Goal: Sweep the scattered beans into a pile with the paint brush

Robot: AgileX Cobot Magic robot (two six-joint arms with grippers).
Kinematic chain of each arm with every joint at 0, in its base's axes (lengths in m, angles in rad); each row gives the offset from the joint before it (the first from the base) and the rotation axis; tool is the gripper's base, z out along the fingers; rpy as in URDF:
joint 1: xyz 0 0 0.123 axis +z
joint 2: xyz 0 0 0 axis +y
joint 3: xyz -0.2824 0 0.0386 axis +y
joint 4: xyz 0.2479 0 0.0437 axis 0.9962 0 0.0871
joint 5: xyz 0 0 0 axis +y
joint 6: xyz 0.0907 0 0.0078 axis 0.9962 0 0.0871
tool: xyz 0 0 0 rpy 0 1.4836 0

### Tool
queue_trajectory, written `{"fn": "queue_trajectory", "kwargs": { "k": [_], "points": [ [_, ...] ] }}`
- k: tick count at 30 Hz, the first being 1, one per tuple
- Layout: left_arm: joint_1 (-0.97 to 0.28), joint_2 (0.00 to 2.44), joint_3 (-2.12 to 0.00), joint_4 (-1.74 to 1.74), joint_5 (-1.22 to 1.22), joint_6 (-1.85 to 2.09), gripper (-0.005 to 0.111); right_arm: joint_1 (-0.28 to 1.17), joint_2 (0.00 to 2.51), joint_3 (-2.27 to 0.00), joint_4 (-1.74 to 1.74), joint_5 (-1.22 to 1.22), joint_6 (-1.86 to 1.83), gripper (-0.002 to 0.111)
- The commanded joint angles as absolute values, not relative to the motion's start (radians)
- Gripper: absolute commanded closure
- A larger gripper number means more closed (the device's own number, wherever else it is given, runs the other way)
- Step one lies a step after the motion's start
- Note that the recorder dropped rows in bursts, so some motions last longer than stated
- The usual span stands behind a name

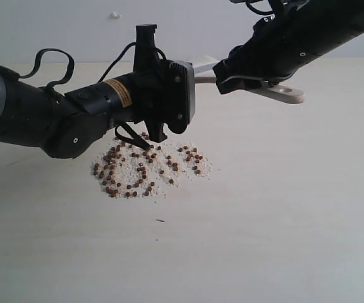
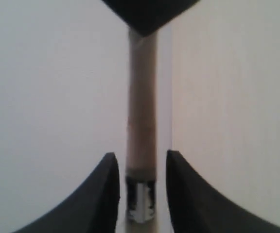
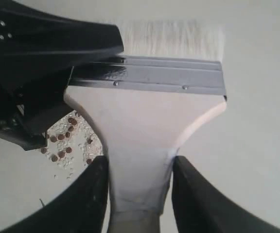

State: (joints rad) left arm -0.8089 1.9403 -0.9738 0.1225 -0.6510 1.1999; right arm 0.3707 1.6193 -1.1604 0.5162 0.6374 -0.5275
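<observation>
Wide cream-bristled wooden paint brush [image 3: 145,116], clamped level in right gripper [image 3: 139,162], loosely straddled by left gripper [image 2: 140,154], reddish-brown beans [image 1: 145,167] below.

— What do the arms look like?
— Both are black and tubular. The left arm [image 1: 43,120] has one grey segment, a yellow label [image 1: 117,92], a looping black cable [image 1: 54,63] and a pale grey plate [image 1: 184,98] at the wrist. The right arm [image 1: 302,38] is plain black.
— And the left gripper [image 2: 140,154]?
— Black fingers [image 2: 98,199], curving to points.
</observation>
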Motion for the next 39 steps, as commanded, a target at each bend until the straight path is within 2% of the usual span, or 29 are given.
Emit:
{"fn": "queue_trajectory", "kwargs": {
  "k": [1,3,9,17,23,33,39],
  "points": [
    [-0.818,1.951,-0.979,0.122,-0.633,1.201,0.097,0.365,1.61,-1.156,0.524,0.632,-0.536,0.108],
    [-0.827,1.951,-0.981,0.123,-0.635,1.223,0.106,0.365,1.61,-1.156,0.524,0.628,-0.536,0.108],
    [-0.842,1.949,-1.001,0.109,-0.601,1.232,0.107,0.365,1.61,-1.156,0.524,0.625,-0.536,0.107],
    [-0.853,1.949,-1.003,0.093,-0.527,1.227,0.107,0.365,1.601,-1.156,0.464,0.624,-0.537,0.065],
    [-0.857,1.949,-1.003,0.086,-0.526,1.227,0.107,0.365,1.577,-1.156,0.464,0.601,-0.537,0.045],
    [-0.858,1.939,-1.003,0.065,-0.455,1.174,0.107,0.365,1.46,-1.156,0.272,0.584,-0.468,0.043],
    [-0.858,1.859,-1.019,0.178,-0.377,0.906,0.107,0.365,1.223,-1.112,0.083,0.501,-0.298,0.048]
  ]
}}
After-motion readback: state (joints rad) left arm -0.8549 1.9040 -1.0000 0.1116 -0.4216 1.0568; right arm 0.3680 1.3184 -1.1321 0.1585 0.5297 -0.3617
